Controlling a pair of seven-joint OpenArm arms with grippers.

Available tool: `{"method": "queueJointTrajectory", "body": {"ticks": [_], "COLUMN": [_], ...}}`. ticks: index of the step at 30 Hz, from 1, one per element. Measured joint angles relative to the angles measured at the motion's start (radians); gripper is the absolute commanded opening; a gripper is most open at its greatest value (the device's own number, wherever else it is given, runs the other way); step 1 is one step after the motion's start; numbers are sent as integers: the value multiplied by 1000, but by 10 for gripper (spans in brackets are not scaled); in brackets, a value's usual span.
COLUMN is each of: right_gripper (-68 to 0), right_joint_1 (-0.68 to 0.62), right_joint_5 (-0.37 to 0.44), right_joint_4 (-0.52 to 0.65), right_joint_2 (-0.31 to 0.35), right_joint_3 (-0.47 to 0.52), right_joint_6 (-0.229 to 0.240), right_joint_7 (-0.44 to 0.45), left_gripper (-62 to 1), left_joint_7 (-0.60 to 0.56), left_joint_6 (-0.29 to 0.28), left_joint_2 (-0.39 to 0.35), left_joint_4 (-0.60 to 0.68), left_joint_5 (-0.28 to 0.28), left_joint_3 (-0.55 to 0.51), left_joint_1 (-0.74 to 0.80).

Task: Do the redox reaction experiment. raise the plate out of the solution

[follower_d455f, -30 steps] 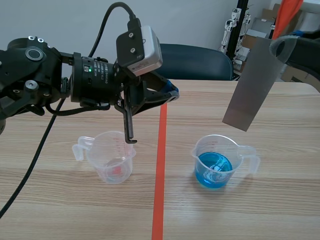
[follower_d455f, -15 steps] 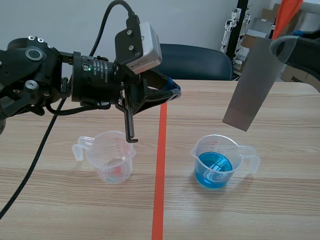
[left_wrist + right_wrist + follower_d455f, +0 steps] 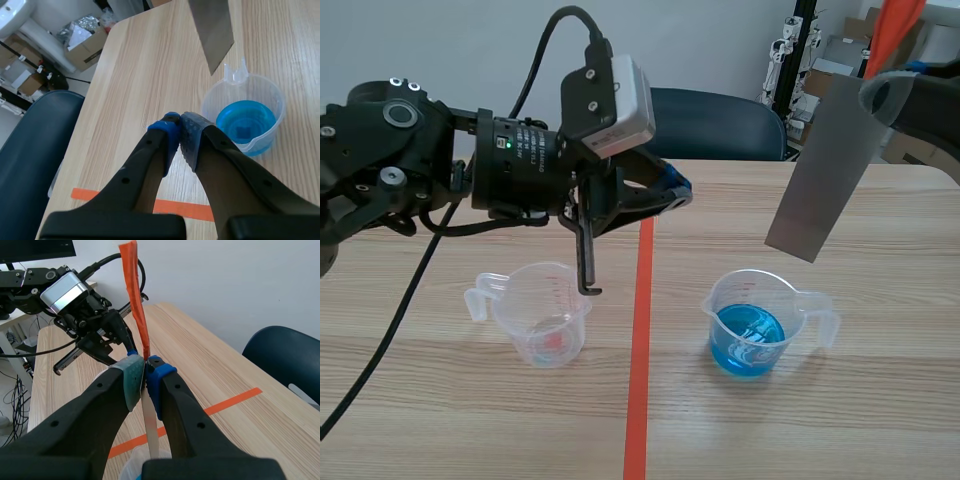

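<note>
Since the right pincer (image 3: 145,369) has both pads pressed flat on the faces of the plate (image 3: 820,170), the hold is already made. In the right wrist view the sheet runs edge-on between the fingers with no gap showing.

The grip sits at the plate's upper end. The rest hangs below it, tilted, with one lower corner lowest.

Plate position: out of the liquid and in the air above the beaker of blue solution (image 3: 750,325). The low corner is clear of the rim and touches nothing, so I'd call the raise essentially done.

Handling, my read:
- Thin sheet metal – stiff and light, so no sag to worry about.
- The faces look smooth, and the dipped end is likely wet and slick, so keep the pads on the upper end.
- A long overhang below a single pinch point means it could pivot or swing if jerked, so move slowly.
- Drips are likely, so keep it over the beaker.

The left pincer (image 3: 179,122) is closed on nothing, with its pads touching. It is raised above the surface (image 3: 880,400), with its tips past the orange-red tape line (image 3: 638,380) on the blue solution's side, and well apart from the plate.
</note>
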Motion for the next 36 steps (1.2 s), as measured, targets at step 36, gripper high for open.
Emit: {"method": "queueJointTrajectory", "body": {"ticks": [36], "right_gripper": [-671], "right_joint_1": [0], "right_joint_5": [0], "right_joint_4": [0], "right_joint_2": [0], "right_joint_3": [0], "right_joint_6": [0], "right_joint_7": [0], "left_gripper": [-579], "left_joint_7": [-6], "left_joint_6": [0], "left_joint_2": [14], "left_joint_4": [1], "left_joint_5": [22], "left_joint_3": [32], "left_joint_1": [-19]}}
